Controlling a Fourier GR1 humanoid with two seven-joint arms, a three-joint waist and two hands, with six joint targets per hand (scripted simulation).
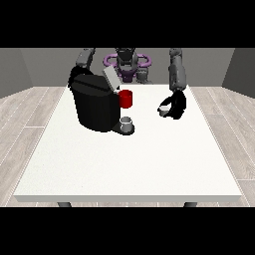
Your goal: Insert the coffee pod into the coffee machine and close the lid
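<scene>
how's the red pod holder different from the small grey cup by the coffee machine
The red pod holder is bright red and looks larger; the grey cup is pale grey and smaller. The pod holder is fixed to the front of the coffee machine, above the grey cup; the grey cup sits on the machine's dark base, nearer the camera. Both are upright.

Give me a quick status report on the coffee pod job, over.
Hand at the view's right curled round the coffee pod, above the table. Other hand hidden behind the coffee machine. Lid up, red pod holder below it.
</scene>
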